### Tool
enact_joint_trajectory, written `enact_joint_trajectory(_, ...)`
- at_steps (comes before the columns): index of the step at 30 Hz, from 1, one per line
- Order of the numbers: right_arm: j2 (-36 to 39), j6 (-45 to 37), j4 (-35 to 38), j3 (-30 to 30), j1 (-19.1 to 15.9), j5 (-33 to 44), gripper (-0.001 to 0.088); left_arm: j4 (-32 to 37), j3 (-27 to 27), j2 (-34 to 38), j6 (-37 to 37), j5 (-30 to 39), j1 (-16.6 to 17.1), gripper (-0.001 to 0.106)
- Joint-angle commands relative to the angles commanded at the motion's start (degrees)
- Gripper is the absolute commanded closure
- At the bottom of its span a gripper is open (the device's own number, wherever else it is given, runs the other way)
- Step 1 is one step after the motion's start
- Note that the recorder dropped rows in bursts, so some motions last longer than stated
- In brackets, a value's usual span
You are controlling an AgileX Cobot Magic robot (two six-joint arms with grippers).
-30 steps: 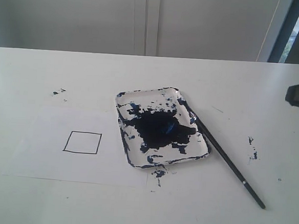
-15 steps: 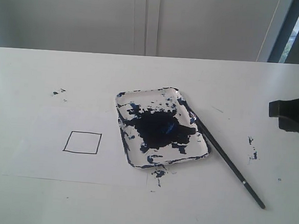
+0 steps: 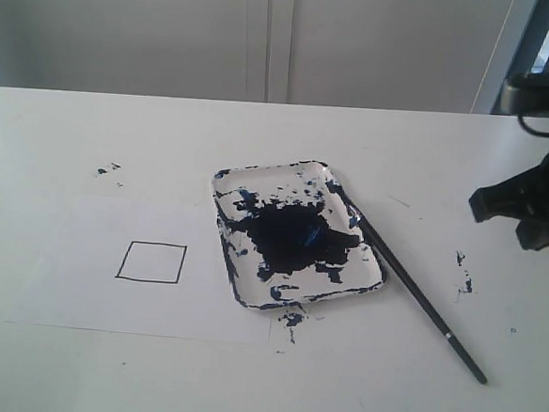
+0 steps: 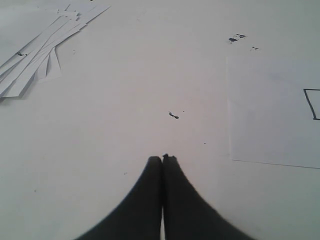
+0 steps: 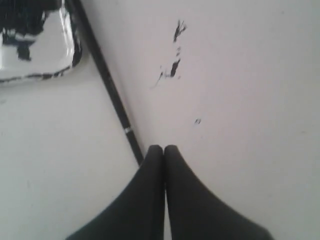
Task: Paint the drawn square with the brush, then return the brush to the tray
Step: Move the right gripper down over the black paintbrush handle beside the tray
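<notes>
Exterior view. Brush [image 3: 417, 293] lying slantwise to the right of the tray [image 3: 234, 288], far end touching or propped on the tray's right rim, near end out on the bare table [image 3: 467, 144]. Drawn square [image 3: 151, 261] on the paper sheet [image 3: 61, 295] to the left of the tray, inside white, no paint laid. Right arm [image 3: 537, 191] hanging at the right edge, well apart from the brush.

Left wrist view. Left gripper [image 4: 162, 158] pressed together, holding nothing, above bare table. Only a sliver of the square at the sheet's edge; a loose stack of paper strips [image 4: 35, 55] off to one side.

Right wrist view. Right gripper [image 5: 163, 148] likewise pressed together and empty, tips just beside the brush's free end. Silver band [image 5: 128, 130] close to that end; impossible to tell which tip carries the bristles.

Handling, as a judgement: probably very light, stiff, round and smooth, so apt to roll or skid away under a clumsy pinch. Would need spread fingers first. Best taken across the shaft, up from the silver band toward the middle, where the tilt against the rim may leave a little clearance off the table. Gentle squeeze only; little to gain from force on so thin a stick.
</notes>
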Motion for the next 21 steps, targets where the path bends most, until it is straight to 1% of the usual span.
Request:
enact_joint_trajectory(3, 3.28, 0.0, -0.14, -1.49, 2.72, 0.42, 0.0868, 0.0, 0.0, 0.0, 0.0, 0.0, 0.0, 0.105)
enact_joint_trajectory(6, 5.86, 0.0, -0.41, -1.98, 4.5, -2.58, 0.0868, 0.0, 0.0, 0.0, 0.0, 0.0, 0.0, 0.105)
enact_joint_trajectory(12, 9.14, 0.0, -1.74, -1.87, 4.99, -11.24, 0.0868, 0.0, 0.0, 0.0, 0.0, 0.0, 0.0, 0.105)
enact_joint_trajectory(14, 9.4, 0.0, -3.14, -1.87, 4.99, -12.77, 0.0845, 0.0, 0.0, 0.0, 0.0, 0.0, 0.0, 0.105)
enact_joint_trajectory(16, 9.58, -0.31, -5.01, -1.87, 4.99, -14.02, 0.0778, 0.0, 0.0, 0.0, 0.0, 0.0, 0.0, 0.105)
enact_joint_trajectory(18, 9.8, -0.31, -7.43, -1.76, 4.99, -15.42, 0.0666, 0.0, 0.0, 0.0, 0.0, 0.0, 0.0, 0.105)
enact_joint_trajectory(19, 9.93, 0.0, -8.33, -1.76, 4.99, -15.85, 0.0603, 0.0, 0.0, 0.0, 0.0, 0.0, 0.0, 0.105)
enact_joint_trajectory(20, 10.16, 0.0, -8.91, -1.76, 4.99, -16.46, 0.0466, 0.0, 0.0, 0.0, 0.0, 0.0, 0.0, 0.105)
enact_joint_trajectory(21, 10.3, 0.0, -8.81, -1.76, 4.99, -16.57, 0.0412, 0.0, 0.0, 0.0, 0.0, 0.0, 0.0, 0.105)
